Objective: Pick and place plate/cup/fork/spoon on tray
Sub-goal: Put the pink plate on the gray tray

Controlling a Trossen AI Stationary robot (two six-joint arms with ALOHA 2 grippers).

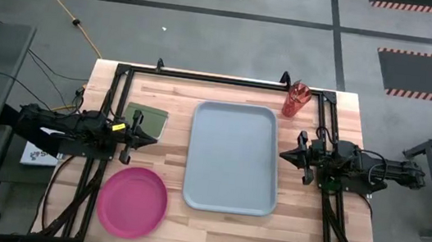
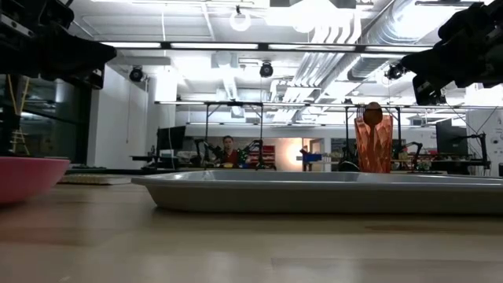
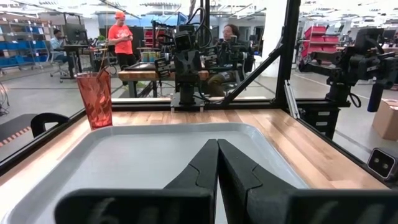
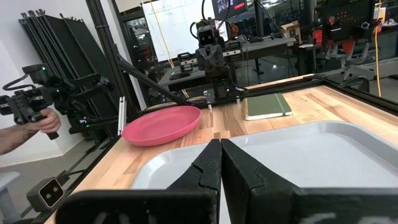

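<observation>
grey-blue tray (image 1: 234,158) empty mid-worktop; plate (image 1: 133,201), cup (image 1: 294,99) unpicked; left gripper (image 1: 148,139), right gripper (image 1: 286,154) parked alongside, fingers pressed together.

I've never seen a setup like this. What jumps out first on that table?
The big grey-blue tray sits empty mid-table. A bright pink plate lies at the near left corner, and a red ribbed cup stands past the tray's far right corner. The left claw and right claw flank it, shut.
</observation>
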